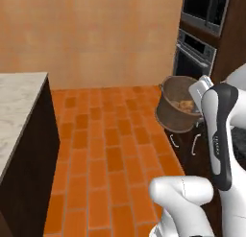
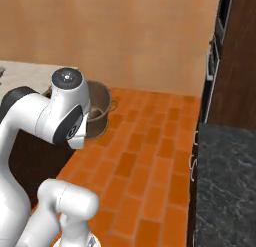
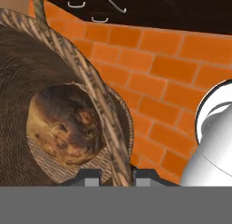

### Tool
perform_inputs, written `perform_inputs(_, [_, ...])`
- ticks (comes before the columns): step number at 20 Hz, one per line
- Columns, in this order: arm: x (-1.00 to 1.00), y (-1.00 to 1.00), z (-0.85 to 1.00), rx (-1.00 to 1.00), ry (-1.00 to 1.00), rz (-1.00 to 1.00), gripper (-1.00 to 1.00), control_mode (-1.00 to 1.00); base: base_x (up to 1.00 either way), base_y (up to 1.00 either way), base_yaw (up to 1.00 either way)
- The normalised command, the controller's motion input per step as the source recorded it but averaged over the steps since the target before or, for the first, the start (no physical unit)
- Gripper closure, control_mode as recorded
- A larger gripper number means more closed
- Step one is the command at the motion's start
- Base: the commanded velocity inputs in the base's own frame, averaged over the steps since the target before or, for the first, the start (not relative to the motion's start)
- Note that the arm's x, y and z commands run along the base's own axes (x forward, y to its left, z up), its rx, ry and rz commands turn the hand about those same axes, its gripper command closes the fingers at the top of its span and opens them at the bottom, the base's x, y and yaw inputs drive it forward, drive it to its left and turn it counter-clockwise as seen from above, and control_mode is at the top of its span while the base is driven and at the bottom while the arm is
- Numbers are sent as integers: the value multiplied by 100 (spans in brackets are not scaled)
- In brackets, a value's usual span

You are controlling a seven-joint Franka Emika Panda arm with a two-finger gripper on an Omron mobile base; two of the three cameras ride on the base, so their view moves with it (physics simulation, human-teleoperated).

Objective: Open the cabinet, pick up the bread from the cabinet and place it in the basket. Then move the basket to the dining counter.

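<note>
Gripper (image 3: 117, 177) clamps basket (image 3: 102, 98) rim; bread (image 3: 63, 123) inside.

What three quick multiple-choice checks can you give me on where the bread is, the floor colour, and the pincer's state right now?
1. Where is the bread?
A. On the floor
B. Inside the basket
C. On the dining counter

2. What colour is the floor under the basket?
A. Grey tile
B. White marble
C. Orange brick

3. What is the pincer doing?
A. Shut on the basket's rim, holding it in the air
B. Open and away from the basket
C. Shut on the bread

Answers:
1. B, the hand view shows the roll lying at the bottom of the woven basket.
2. C, both base views show orange brick below the lifted basket.
3. A, the hand view shows the two finger tips either side of the basket wall, and the left base view shows the basket off the floor beside the arm.
</note>
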Motion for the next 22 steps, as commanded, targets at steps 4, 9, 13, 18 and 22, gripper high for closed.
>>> perform_inputs(4, [0,0,0,0,0,0,100,100,1,0,100])
perform_inputs(9, [0,0,0,0,0,0,100,100,4,0,100])
perform_inputs(13, [0,0,0,0,0,0,100,100,40,0,99])
perform_inputs(18, [0,0,0,0,0,0,100,100,53,-52,77])
perform_inputs(22, [0,0,0,0,0,0,100,100,54,-100,55])
